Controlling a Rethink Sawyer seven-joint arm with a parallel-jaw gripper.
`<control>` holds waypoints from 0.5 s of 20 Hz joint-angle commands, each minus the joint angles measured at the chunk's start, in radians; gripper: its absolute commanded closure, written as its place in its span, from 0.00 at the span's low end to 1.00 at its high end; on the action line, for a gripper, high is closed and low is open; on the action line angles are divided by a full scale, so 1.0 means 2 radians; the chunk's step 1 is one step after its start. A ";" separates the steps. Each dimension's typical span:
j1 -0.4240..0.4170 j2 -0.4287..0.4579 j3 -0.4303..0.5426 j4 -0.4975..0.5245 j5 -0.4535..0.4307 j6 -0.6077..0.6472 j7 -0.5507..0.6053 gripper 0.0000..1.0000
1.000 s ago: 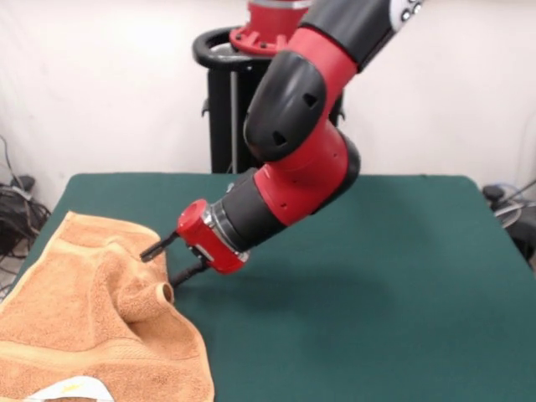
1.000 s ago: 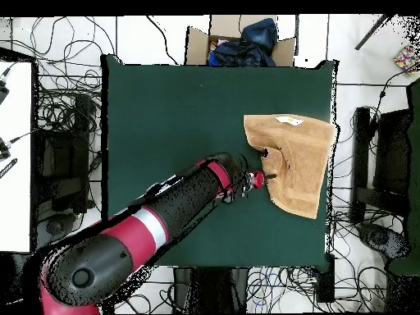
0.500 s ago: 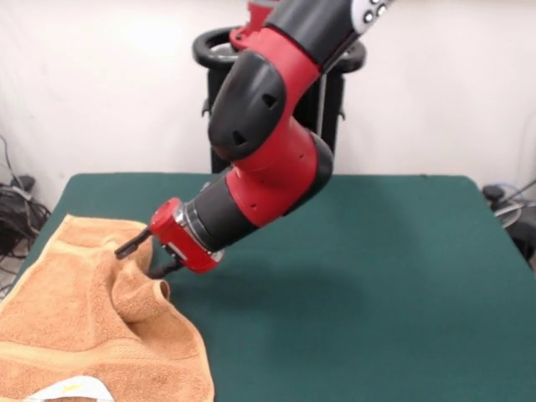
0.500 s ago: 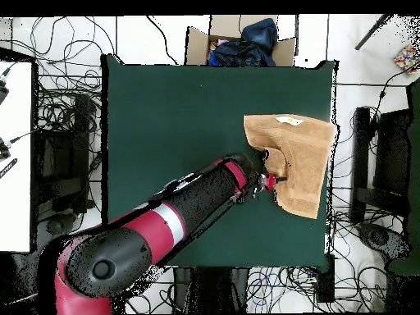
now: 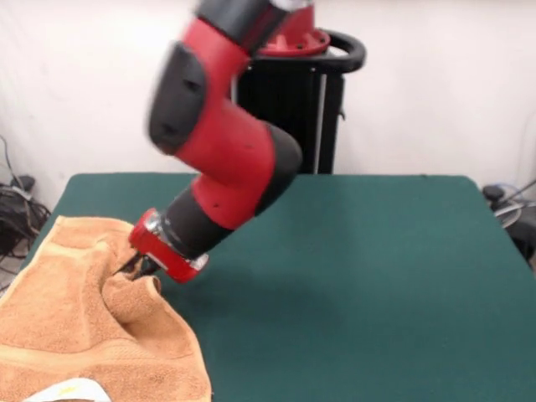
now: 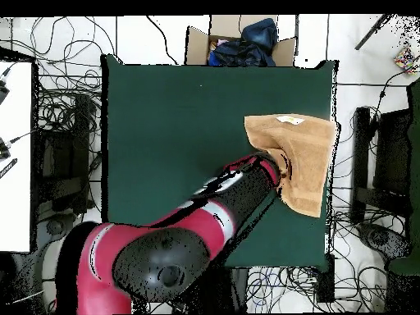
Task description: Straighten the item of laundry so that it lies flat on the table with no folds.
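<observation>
The orange-tan towel (image 5: 59, 327) lies at the left front corner of the green table (image 5: 360, 276), rumpled, with a raised ridge (image 5: 126, 293) along its inner side. A white tag (image 5: 71, 389) shows at its front edge. My gripper (image 5: 134, 266) points down into the top of that ridge, its dark fingers drawn together on the cloth. In the overhead view the towel (image 6: 305, 160) sits against the table's right edge, with the tag (image 6: 289, 120) on its far side. The gripper (image 6: 283, 172) is at the towel's left border, largely covered by the arm.
A cardboard box (image 6: 238, 41) with dark clothes stands beyond the table's far edge in the overhead view. Cables litter the floor on all sides. The towel's outer edge lies close to the table's edge (image 6: 332, 164).
The arm swung toward the towel and came down. The fingers, open beside the ridge before, now pinch it. The ridge has shifted slightly toward the towel's middle.
</observation>
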 commanded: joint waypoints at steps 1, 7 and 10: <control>-0.126 -0.056 0.274 0.044 -0.008 -0.004 -0.148 1.00; -0.163 -0.120 0.343 0.105 0.021 0.050 -0.141 1.00; -0.195 -0.145 0.386 0.130 0.027 0.090 -0.170 1.00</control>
